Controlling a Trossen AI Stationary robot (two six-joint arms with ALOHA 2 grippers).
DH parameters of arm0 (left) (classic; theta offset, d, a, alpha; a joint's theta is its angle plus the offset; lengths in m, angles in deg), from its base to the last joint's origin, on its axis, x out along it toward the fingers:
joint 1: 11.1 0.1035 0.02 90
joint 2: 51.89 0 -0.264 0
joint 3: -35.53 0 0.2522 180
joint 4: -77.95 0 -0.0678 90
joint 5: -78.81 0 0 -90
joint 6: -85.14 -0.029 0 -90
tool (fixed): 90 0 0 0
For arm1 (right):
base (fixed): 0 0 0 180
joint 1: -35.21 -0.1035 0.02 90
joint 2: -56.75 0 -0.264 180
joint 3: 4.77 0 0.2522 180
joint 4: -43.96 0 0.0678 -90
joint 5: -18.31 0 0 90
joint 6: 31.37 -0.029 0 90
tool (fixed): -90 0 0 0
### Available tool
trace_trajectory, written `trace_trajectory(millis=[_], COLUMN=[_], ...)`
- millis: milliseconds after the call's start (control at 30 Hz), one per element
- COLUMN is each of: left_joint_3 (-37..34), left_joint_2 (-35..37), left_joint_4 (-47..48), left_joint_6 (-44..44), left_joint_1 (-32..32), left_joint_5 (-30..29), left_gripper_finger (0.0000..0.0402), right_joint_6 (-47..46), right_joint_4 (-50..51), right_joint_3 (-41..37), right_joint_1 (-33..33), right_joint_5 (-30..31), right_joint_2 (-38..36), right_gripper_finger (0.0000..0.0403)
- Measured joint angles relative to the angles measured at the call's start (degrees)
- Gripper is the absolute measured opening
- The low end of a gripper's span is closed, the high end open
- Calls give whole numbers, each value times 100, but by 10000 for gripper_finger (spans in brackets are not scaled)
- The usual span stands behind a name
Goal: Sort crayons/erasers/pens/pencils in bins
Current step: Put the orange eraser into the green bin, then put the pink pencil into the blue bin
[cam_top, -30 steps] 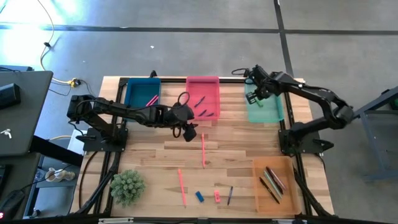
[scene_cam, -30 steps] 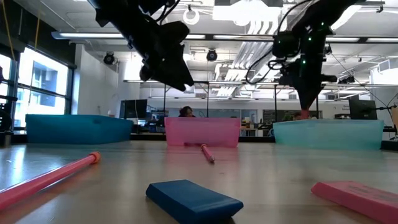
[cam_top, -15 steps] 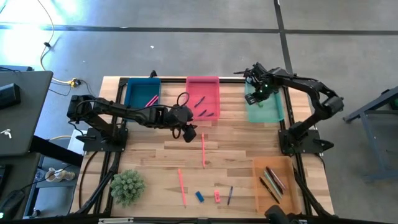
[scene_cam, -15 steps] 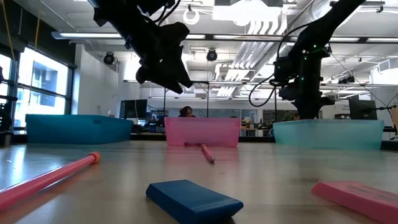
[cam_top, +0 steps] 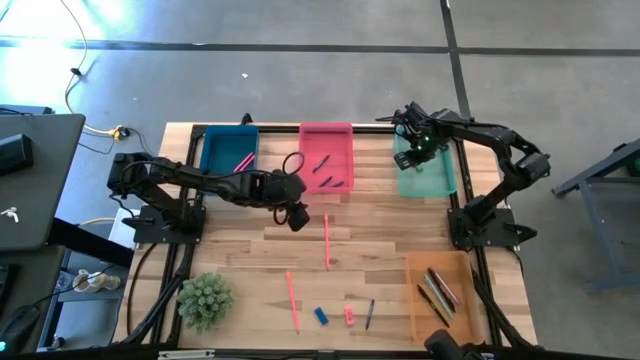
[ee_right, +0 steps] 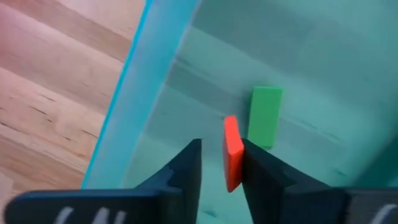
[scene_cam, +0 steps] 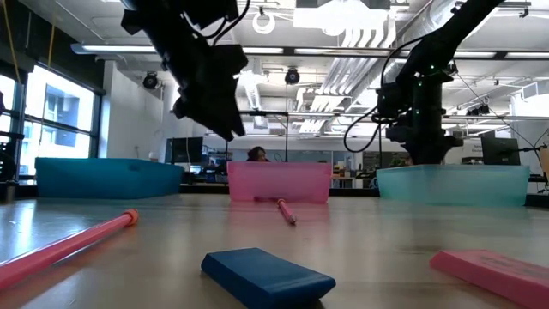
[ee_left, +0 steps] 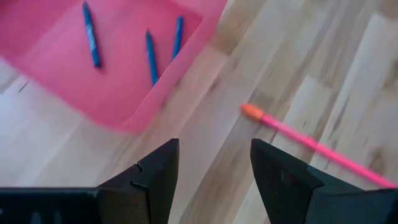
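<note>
Red eraser sits between right gripper fingers above teal bin.

In the left wrist view the pink bin runs off the picture's edge, and so does the far end of the pink stick on the desk. The teal bin in the right wrist view is cut off too, its wall blurred. From above, the sticks in the orange bin are too small to tell apart by kind. In the low view a long pink stick and a pink eraser leave the frame, and the bins' contents hide behind their walls. A person shows only partly behind the pink bin.
</note>
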Motion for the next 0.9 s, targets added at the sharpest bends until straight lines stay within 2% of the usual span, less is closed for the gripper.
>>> trace_trajectory(millis=[133, 300, 567, 767, 900], left_joint_3=[0, -2, 2, 2, 2], left_joint_2=[105, 408, 1250, 1764, 1912], left_joint_4=[577, 1299, 2380, 3028, 3393], left_joint_6=[365, 566, 563, 525, 413], left_joint_1=[0, 0, 2, 75, 287], left_joint_5=[13, -22, -578, -990, -1012], left_gripper_finger=[188, 188, 188, 188, 188], right_joint_6=[-13, -166, -869, -1778, -2498], right_joint_4=[145, 237, 241, 26, -164], right_joint_3=[0, 0, 0, 0, 0], right_joint_1=[0, -4, -258, -968, -1672], right_joint_5=[1, 21, 155, 176, 531], right_joint_2=[-2, -96, -1087, -1935, -2282], right_gripper_finger=[124, 130, 129, 128, 128])
